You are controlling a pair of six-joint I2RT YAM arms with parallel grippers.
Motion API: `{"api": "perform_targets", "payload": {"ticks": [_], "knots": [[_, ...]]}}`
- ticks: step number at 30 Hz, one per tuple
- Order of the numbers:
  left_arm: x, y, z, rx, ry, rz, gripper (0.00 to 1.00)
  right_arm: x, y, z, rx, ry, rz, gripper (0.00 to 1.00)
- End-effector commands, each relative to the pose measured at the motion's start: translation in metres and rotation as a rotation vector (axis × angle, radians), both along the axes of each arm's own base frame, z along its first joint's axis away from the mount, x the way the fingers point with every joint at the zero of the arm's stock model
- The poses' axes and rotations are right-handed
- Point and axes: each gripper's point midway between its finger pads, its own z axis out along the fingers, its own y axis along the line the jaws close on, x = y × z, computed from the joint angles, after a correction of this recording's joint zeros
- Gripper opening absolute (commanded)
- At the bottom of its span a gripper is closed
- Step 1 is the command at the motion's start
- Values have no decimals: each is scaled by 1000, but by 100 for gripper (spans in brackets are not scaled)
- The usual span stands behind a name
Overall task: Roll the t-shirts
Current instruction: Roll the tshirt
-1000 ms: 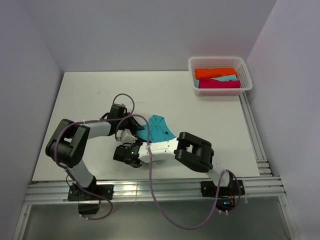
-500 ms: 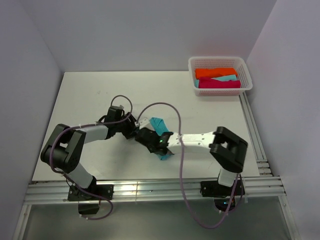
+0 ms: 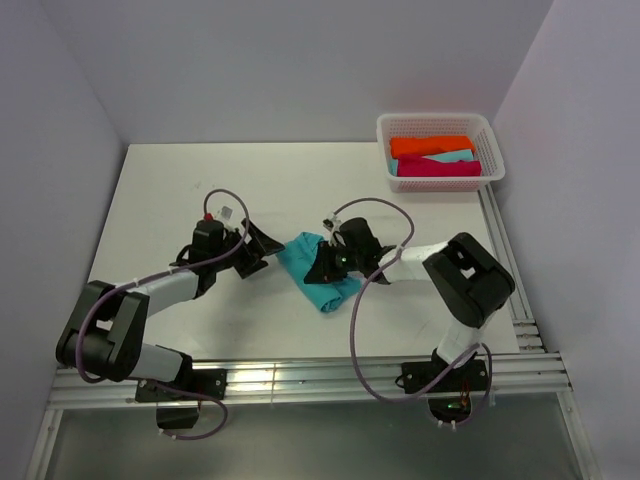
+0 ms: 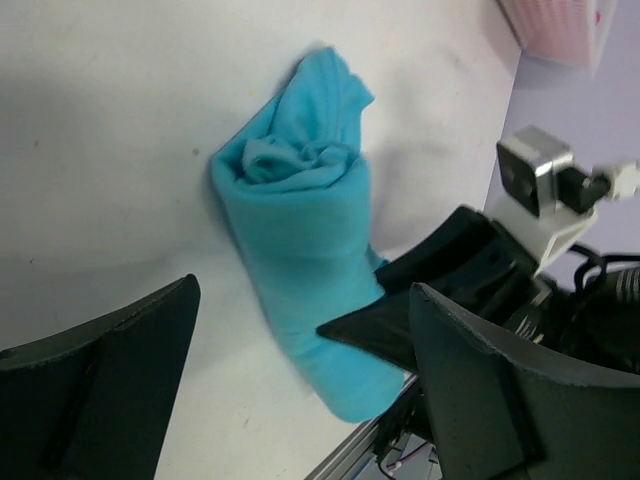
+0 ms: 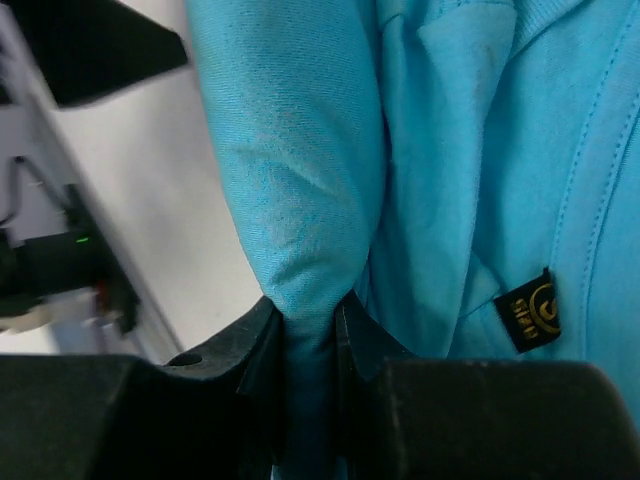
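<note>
While our right gripper [image 5: 310, 340] pinches shut on a fold of the rolled teal t-shirt [image 3: 305, 268] at the centre of the top view, we should draw it snug. Our left gripper [image 3: 262, 246] hangs wide open and empty, just beside the shirt's left end.

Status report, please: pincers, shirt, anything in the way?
Left pincer open, short of the teal t-shirt. Right pincer shut on its fold. Shirt in a loose roll on the table. White mesh basket well away.

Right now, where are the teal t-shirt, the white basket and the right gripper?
teal t-shirt [image 4: 300, 250], left wrist view, middle of the rolled cloth.
white basket [image 3: 436, 119], top external view, far rim.
right gripper [image 5: 310, 340], right wrist view, between fingertips pinching a cloth fold.
</note>
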Motion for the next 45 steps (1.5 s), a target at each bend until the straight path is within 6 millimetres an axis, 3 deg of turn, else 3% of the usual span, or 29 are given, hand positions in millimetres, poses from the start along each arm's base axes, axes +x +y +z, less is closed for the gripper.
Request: {"api": "perform_targets", "payload": {"ticks": [1, 6, 9, 19, 22, 23, 24, 26, 27, 29, 31, 33, 35, 38, 39, 40, 41, 42, 43, 44, 45], "knots": [[-5, -10, 9, -39, -86, -46, 90, -13, 4, 5, 197, 114, 75, 0], [-13, -24, -12, 13, -57, -63, 90, -10, -6, -8, 265, 232, 76, 0], [-13, -31, -13, -30, -76, -59, 89, -12, -6, -13, 268, 261, 111, 0], [8, -38, -34, 16, -86, 4, 88, -13, -6, -12, 283, 299, 137, 0], [15, -38, -41, 23, -87, 28, 81, -15, -6, -13, 292, 312, 143, 0], [16, -37, -46, 31, -79, 33, 78, -15, -6, -13, 292, 314, 146, 0], [17, -37, -48, 37, -78, 37, 66, -17, -6, -14, 290, 323, 150, 0], [21, -37, -49, 47, -77, 44, 51, -17, -7, -16, 283, 318, 160, 0], [22, -37, -49, 54, -76, 44, 35, -19, -8, -18, 270, 332, 160, 0], [25, -37, -50, 68, -65, 46, 24, -17, -9, -20, 257, 317, 166, 0], [25, -37, -48, 77, -63, 44, 20, -17, -10, -23, 241, 316, 171, 0], [27, -37, -43, 84, -71, 42, 18, -17, -11, -24, 218, 315, 163, 15], [28, -36, -43, 108, -43, 44, 17, -9, -14, -24, 179, 273, 143, 42], [27, -31, -48, 161, 16, 57, 17, 3, -24, -16, 82, 189, 100, 61], [28, -31, -47, 172, 16, 56, 18, 10, -25, -1, 68, 130, 91, 62], [28, -31, -46, 178, 20, 54, 18, 8, -33, -2, 11, 121, 90, 63], [30, -32, -43, 182, 20, 53, 18, 19, -31, 19, -4, 41, 81, 66], [27, -33, -45, 188, 27, 44, 18, 20, -44, 13, -105, 44, 35, 66], [27, -33, -45, 190, 26, 43, 18, 23, -48, 17, -154, -1, 37, 66], [26, -33, -46, 189, 28, 40, 18, 28, -43, 36, -185, -78, 34, 67], [25, -34, -45, 185, 26, 35, 18, 30, -55, 33, -292, -112, 8, 68]]}}
